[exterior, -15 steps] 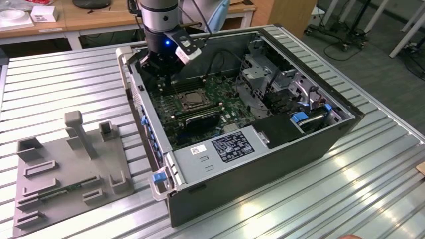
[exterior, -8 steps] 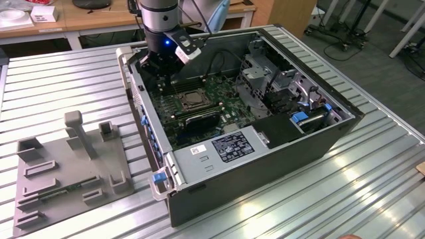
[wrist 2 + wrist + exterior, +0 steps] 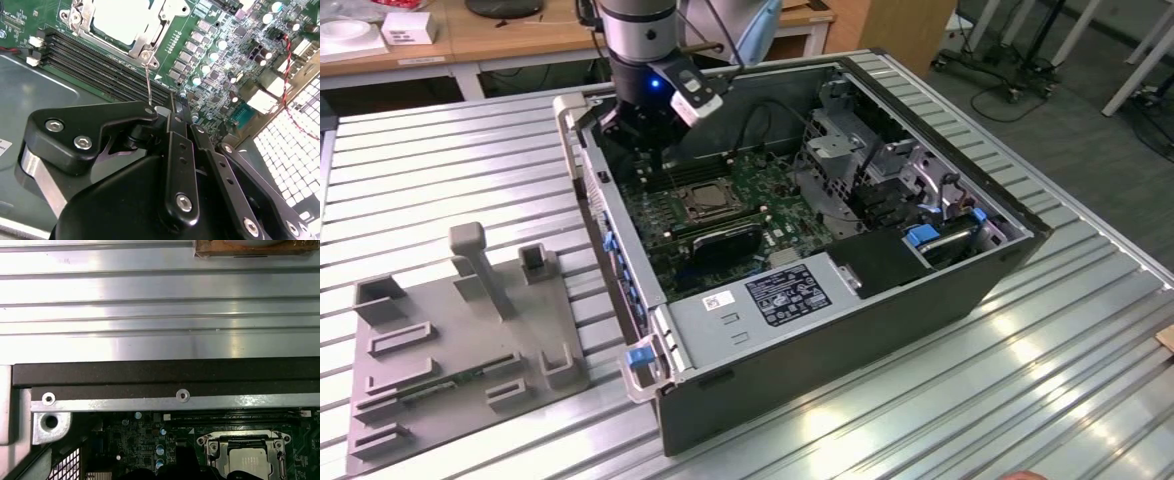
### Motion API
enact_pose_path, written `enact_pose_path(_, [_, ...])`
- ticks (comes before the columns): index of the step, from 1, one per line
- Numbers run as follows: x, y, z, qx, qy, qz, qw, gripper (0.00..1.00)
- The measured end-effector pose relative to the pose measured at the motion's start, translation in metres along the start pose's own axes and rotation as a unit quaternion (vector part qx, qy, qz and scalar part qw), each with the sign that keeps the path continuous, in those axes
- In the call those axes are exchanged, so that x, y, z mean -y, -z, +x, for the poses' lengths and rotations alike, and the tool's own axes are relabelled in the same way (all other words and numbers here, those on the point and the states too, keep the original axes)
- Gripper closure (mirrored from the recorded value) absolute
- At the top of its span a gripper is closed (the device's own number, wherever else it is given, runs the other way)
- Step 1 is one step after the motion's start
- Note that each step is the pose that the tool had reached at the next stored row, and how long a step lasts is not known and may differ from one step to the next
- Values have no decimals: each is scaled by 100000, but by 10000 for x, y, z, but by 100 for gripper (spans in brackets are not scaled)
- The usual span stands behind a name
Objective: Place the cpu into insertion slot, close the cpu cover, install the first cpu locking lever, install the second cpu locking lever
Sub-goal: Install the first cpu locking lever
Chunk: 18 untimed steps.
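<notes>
The cpu [image 3: 117,20] lies in the insertion slot [image 3: 700,197] on the green motherboard, its grey face showing through the window of the cpu cover [image 3: 145,42], which lies flat over it. In the first wrist view the cpu [image 3: 249,460] sits inside the cover's silvery frame [image 3: 212,449]. A thin wire locking lever [image 3: 148,82] rises from the socket's corner up to my gripper [image 3: 181,107]. The black fingers [image 3: 175,117] are pressed together, and the lever's tip rests against their side. In the exterior view my gripper [image 3: 638,140] hangs inside the open case, behind the socket.
Long black memory slots [image 3: 100,65] run beside the socket. The case's dark upper wall [image 3: 165,375] stands close to the arm. A power supply [image 3: 781,295] and a drive cage [image 3: 834,150] sit inside the case. A grey fixture plate [image 3: 454,340] lies at the exterior view's left on the ribbed metal table [image 3: 440,170].
</notes>
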<state>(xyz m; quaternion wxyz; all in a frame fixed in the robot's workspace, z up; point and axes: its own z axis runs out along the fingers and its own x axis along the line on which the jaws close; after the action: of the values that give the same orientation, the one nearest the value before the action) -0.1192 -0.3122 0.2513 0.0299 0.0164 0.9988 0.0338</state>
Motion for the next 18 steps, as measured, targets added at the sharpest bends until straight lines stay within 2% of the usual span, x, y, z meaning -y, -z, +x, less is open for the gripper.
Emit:
enact_pose_path(6, [-37, -3, 1, 2, -8, -6, 100000, 90])
enact_pose_path(18, [-42, 13, 0, 8, -6, -16, 100000, 90])
